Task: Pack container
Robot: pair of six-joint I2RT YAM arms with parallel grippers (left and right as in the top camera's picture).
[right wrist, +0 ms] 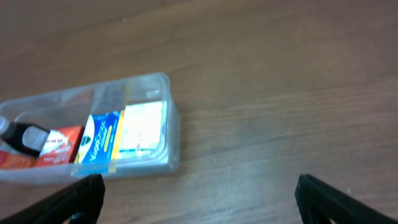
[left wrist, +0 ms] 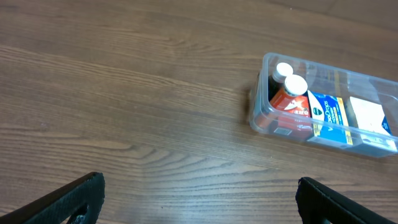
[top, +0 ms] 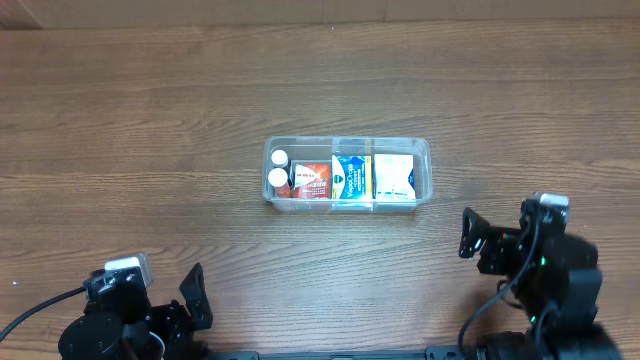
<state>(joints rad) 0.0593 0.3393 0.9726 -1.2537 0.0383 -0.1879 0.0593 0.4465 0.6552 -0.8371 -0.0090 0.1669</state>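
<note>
container [top: 348, 145] mid worktop [top: 120, 110], holding two bottles [top: 277, 177] and three boxes [top: 351, 177] | left pincer [left wrist: 200, 182] released, empty | right pincer [right wrist: 199, 180] released, empty | both well apart from it | step: packing looks done | next: probably park, no grasp needed

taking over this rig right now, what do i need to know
Left hand: open, empty, on the robot's side of the table, apart from the container.
Right hand: open, empty, also apart from it.
Container: mid-table, upright. From its left end it holds two white-capped bottles, a red box, a blue and white box and a white box.
Done: all these items sit inside.
Left: no loose item shows in any view, so packing looks finished. Probably just confirm it.
</note>
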